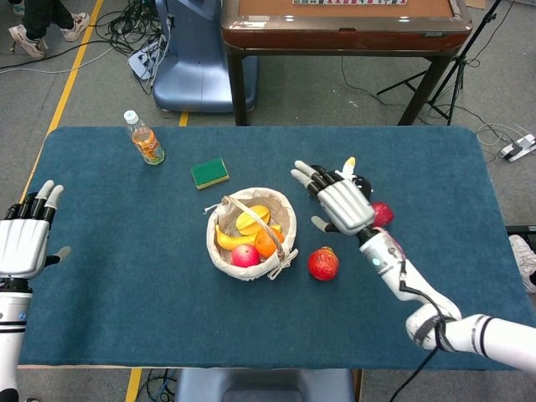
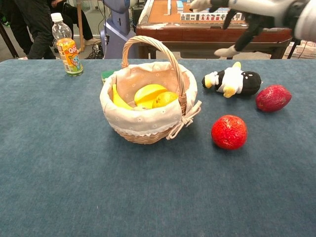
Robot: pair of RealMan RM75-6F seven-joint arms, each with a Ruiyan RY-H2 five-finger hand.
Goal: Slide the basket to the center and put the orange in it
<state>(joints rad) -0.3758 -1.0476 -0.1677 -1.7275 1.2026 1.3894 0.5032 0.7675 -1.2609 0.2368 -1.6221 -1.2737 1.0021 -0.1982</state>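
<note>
The cloth-lined wicker basket point(image 1: 215, 249) stands near the middle of the blue table, and the chest view shows its tall handle point(image 2: 148, 40). The orange point(image 1: 266, 243) lies inside it at the right, beside a banana, a yellow fruit and a red apple. My right hand point(image 1: 340, 203) hovers right of the basket, above the table, fingers spread and holding nothing. In the chest view it shows high at the top right point(image 2: 245, 14). My left hand point(image 1: 23, 241) is at the table's left edge, fingers apart and empty.
A red fruit point(image 1: 323, 264) lies just right of the basket and a darker one point(image 1: 382, 213) further right. A penguin plush point(image 2: 233, 81) lies under my right hand. A drink bottle point(image 1: 146, 139) and a green sponge point(image 1: 209, 172) sit at the back left.
</note>
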